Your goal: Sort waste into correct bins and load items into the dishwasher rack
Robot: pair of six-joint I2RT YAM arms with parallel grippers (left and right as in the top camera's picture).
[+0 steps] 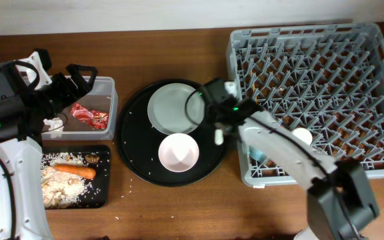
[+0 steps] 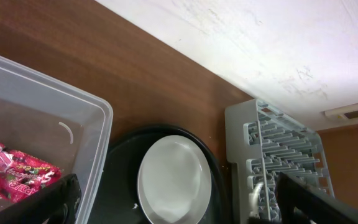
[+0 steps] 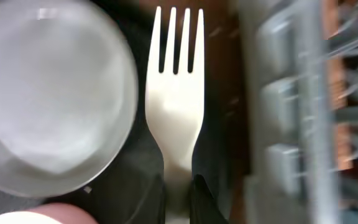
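My right gripper (image 1: pixel 216 125) is shut on the handle of the white plastic fork (image 3: pixel 176 93), over the right edge of the round black tray between the plate and the dishwasher rack (image 1: pixel 325 87). Its tines point away from the fingers (image 3: pixel 154 199). The grey-green plate (image 1: pixel 173 107) and white bowl (image 1: pixel 179 152) rest on that tray. My left gripper (image 1: pixel 79 79) hangs open over the clear tub (image 1: pixel 112 83), which holds the red wrapper (image 1: pixel 89 115) and a white tissue (image 1: pixel 53 123). The black rectangular tray (image 1: pixel 104 193) holds the carrot (image 1: pixel 74 171), rice scraps and a brown lump (image 1: pixel 93 159).
A cream cup (image 1: pixel 302 136) and a light blue cup (image 1: pixel 257 153) stand in the rack's near left corner. The round black tray (image 1: pixel 135 153) sits between the bins and the rack. A few rice grains lie on the table by the black bin.
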